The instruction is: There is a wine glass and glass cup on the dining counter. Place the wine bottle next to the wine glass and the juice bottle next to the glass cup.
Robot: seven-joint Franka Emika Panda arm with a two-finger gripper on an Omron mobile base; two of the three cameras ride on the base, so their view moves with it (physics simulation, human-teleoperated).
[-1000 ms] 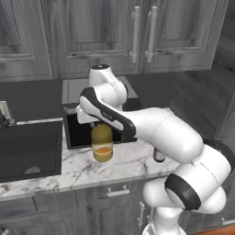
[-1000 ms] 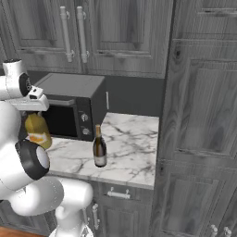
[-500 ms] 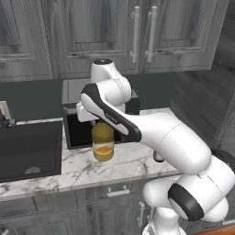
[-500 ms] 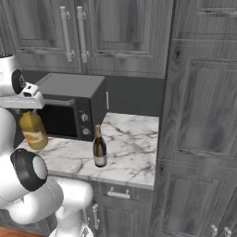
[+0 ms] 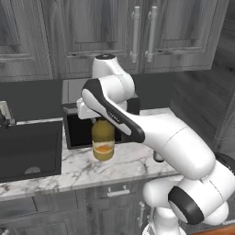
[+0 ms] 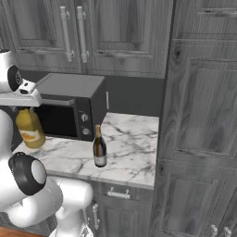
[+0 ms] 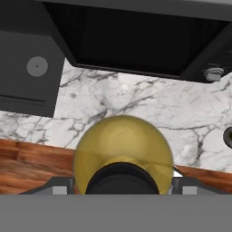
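Observation:
My gripper [image 5: 100,120] is shut on the black cap of the juice bottle [image 5: 103,140], a squat yellow-orange bottle hanging upright in front of the microwave, just above the marble worktop near its front edge. From the right the juice bottle [image 6: 30,128] hangs under the gripper [image 6: 26,110]. The hand view looks straight down on the juice bottle [image 7: 122,147], with the gripper [image 7: 121,183] around its cap. The wine bottle [image 6: 99,147], slim and dark, stands upright on the worktop to the right of the microwave. The wine glass, the glass cup and the dining counter are out of view.
A dark microwave [image 6: 69,104] stands at the back of the marble worktop [image 6: 132,143]. A black sink [image 5: 27,149] lies left of the microwave [image 5: 73,117]. Grey wall cabinets hang above, and a tall cabinet [image 6: 199,115] closes off the right end. Wooden floor [image 7: 36,156] shows below the worktop's edge.
The arm's upper links have swung higher and closer to the cameras. The juice bottle stays in the gripper and has drifted slightly left in the right base view.

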